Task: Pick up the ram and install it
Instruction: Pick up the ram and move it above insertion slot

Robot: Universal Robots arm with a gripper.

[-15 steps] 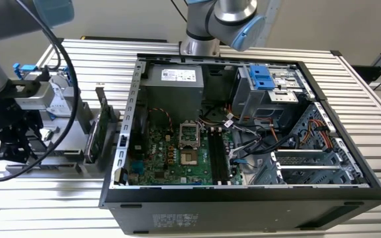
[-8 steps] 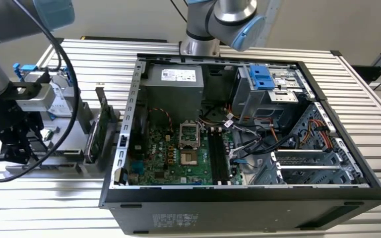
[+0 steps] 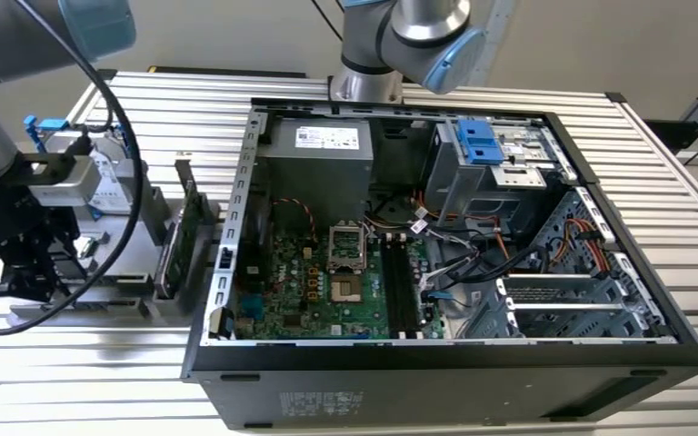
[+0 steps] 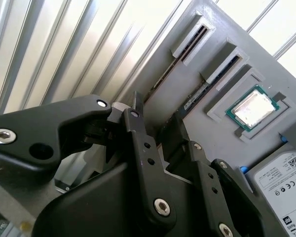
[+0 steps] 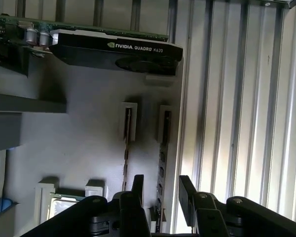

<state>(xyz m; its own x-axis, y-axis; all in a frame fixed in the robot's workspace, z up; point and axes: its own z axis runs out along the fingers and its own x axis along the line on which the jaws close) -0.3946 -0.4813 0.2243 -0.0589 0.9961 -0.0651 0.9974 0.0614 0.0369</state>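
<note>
Claw hangs low over the grey holder on the slatted surface, fingers parted wide and straddling, not pinching, the ram, which stands on edge in the slot nearest the holder's rim, apart from the open computer case.

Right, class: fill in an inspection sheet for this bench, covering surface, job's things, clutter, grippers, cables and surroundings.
Surface: slatted metal table carrying a grey tray.
Job's things: ram on edge in a tray slot; case open, its black slots look empty.
Clutter: second stick, graphics card, processor and hard drive in the tray.
Grippers: gripper open, straddling the ram.
Cables: black cable along the arm; wiring inside the case.
Surroundings: plain wall.
</note>
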